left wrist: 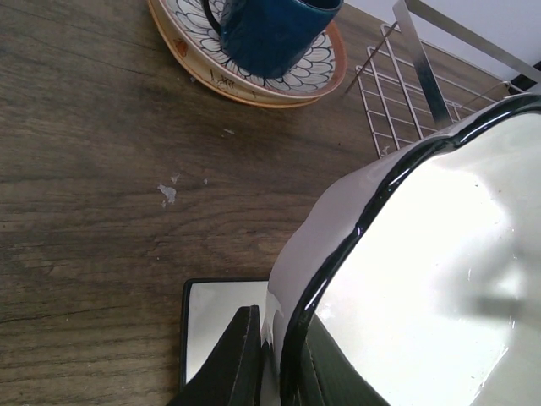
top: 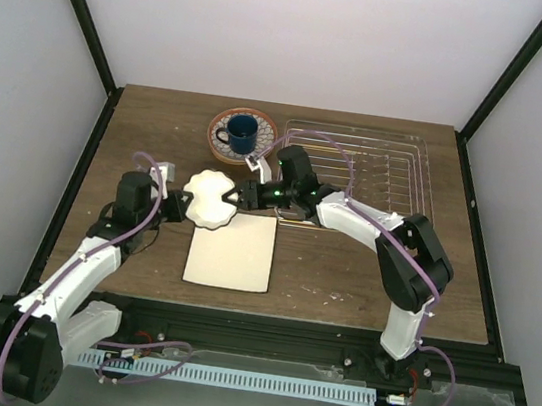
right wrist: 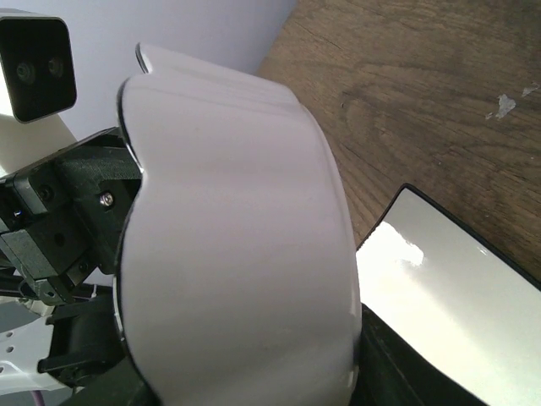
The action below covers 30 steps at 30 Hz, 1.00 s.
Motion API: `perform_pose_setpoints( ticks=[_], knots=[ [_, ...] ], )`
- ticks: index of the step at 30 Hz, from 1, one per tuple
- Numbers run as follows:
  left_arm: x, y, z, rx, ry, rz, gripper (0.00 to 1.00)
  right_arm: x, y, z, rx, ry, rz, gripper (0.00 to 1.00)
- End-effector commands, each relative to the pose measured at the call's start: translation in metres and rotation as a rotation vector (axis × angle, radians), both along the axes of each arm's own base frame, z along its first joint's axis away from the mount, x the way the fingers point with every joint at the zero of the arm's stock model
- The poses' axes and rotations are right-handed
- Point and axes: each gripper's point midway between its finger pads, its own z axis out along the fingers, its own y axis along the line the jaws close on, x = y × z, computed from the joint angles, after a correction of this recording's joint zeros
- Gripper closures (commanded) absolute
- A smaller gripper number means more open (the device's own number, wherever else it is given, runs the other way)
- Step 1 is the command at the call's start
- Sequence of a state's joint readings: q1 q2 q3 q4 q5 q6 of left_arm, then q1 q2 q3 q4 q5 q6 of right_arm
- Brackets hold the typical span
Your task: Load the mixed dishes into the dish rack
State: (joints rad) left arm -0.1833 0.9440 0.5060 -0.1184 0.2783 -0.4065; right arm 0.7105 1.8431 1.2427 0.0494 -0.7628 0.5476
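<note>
**Handover of the small white scalloped bowl (top: pixel 213 199).** It is held clear of the table (top: pixel 342 274), at about 9 o'clock from the table's centre.

- **Left:** my left gripper (top: pixel 182 203) is clamped on the bowl's rim at its 9 o'clock edge.
- **Right:** my right gripper (top: pixel 240 197) stands astride the bowl's wall at 3 o'clock. I cannot tell whether those jaws have bitten yet.
- **Doing it well, as I judge:** seat the right fingers deep over the rim and make them firm before the left lets go. Then carry the bowl toward the dish rack (top: pixel 377 167) at 2 o'clock.
- **Count:**
  - one bowl
  - one dark blue mug (top: pixel 241 133), standing on one patterned plate (top: pixel 269 130) at 12 o'clock
  - one cream rectangular plate (top: pixel 231 250) at 7 o'clock
  - one rack, with none of the four dishes loaded
</note>
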Motion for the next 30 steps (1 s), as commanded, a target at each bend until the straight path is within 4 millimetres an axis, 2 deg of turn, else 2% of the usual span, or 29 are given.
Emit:
perform_pose_setpoints(
  ticks=[1, 11, 15, 20, 30],
  knots=[
    [0.007, -0.008, 0.015, -0.097, -0.038, 0.003, 1.0, -0.011, 0.016, 0.033, 0.108, -0.122, 0.099, 0.65],
    [0.008, -0.012, -0.004, -0.115, -0.006, -0.011, 0.93, -0.008, 0.016, 0.031, 0.102, -0.127, 0.091, 0.65],
    [0.007, -0.016, -0.007, -0.128, -0.007, -0.028, 1.0, -0.008, 0.017, 0.03, 0.102, -0.121, 0.093, 0.65],
    [0.007, -0.023, -0.004, -0.155, -0.022, -0.064, 1.0, -0.011, 0.016, 0.031, 0.108, -0.123, 0.104, 0.64],
    [0.003, -0.041, 0.011, -0.231, -0.071, -0.173, 1.0, -0.012, 0.017, 0.033, 0.12, -0.139, 0.121, 0.52]
  ],
)
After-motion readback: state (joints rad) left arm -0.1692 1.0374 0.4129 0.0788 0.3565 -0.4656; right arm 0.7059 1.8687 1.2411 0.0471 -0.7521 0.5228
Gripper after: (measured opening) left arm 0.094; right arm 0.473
